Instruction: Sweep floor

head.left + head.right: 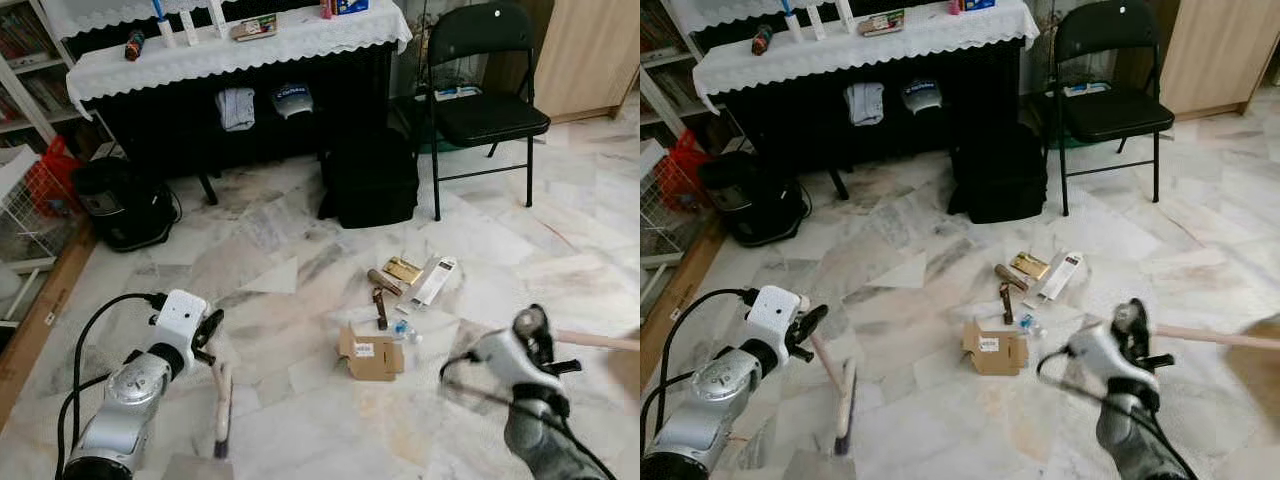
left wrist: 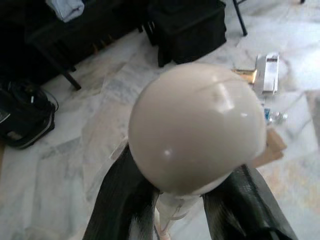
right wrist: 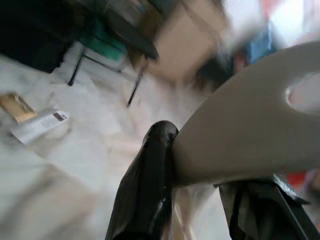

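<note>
Litter lies on the marble floor ahead: a torn cardboard piece [image 1: 370, 355], a small plastic bottle [image 1: 405, 332], a brown object [image 1: 380, 295], a gold packet [image 1: 403, 268] and a white box [image 1: 435, 280]. My left gripper [image 1: 208, 335] is low at the left, shut on a cream handle [image 1: 222, 385] with a rounded end [image 2: 197, 125]. That handle slants down to a dark part by the floor. My right gripper [image 1: 540, 345] is low at the right, shut on a pale flat handle [image 3: 240, 145] that runs off to the right [image 1: 600, 340]. A blurred brown shape [image 1: 1260, 370] lies at its far end.
A black bag [image 1: 370, 180] stands just beyond the litter. A black folding chair [image 1: 485, 110] is at the back right. A dark table with a white cloth [image 1: 230, 50] spans the back. A black appliance [image 1: 120, 200] and a white wire rack [image 1: 20, 210] stand at the left.
</note>
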Available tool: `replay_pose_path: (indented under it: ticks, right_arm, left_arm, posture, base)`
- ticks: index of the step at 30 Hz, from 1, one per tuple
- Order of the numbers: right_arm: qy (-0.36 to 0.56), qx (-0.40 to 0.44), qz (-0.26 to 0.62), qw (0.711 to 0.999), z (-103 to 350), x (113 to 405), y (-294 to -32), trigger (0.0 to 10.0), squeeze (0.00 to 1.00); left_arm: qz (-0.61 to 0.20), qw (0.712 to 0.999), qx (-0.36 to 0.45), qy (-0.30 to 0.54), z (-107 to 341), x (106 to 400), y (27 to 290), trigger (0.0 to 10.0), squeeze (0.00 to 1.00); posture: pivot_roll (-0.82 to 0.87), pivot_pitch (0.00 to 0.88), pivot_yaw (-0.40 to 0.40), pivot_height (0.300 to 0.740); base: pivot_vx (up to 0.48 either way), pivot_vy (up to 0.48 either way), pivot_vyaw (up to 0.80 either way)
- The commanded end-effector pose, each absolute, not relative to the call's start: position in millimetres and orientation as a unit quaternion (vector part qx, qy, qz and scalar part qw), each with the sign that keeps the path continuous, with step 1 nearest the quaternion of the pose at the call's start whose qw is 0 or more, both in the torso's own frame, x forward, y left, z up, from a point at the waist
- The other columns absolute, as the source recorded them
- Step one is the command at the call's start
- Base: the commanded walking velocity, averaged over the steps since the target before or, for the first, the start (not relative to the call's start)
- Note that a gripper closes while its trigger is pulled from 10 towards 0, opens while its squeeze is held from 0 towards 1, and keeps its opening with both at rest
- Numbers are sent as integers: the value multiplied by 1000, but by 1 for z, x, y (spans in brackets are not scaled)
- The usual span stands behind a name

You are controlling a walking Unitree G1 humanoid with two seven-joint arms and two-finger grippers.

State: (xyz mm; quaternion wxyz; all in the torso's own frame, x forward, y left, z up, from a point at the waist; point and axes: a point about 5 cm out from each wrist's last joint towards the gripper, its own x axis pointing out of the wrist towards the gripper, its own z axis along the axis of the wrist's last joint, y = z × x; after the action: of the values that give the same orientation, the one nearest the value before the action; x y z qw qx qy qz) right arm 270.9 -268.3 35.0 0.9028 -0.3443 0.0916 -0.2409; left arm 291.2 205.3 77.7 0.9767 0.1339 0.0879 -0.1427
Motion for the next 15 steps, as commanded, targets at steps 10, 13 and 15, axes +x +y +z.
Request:
replay_pose_path:
  ticks: [10, 13, 15]
  right_arm:
    - [57, -88, -283, 953, 55, 287, -266, 10000, 0]
    - [40, -67, -276, 958, 59, 288, -267, 10000, 0]
    - [30, -62, -269, 961, 63, 289, -266, 10000, 0]
  left_arm:
    - [-112, 984, 123, 66, 86, 296, 214, 10000, 0]
    - [-111, 985, 118, 66, 86, 296, 214, 10000, 0]
    - [-109, 985, 116, 66, 87, 297, 215, 10000, 0]
  posture:
    - [-102, 0, 123, 740]
    - [-101, 0, 122, 740]
    - [-99, 0, 122, 740]
  base:
    - [0, 0, 0]
    - [0, 0, 0]
    - [0, 0, 0]
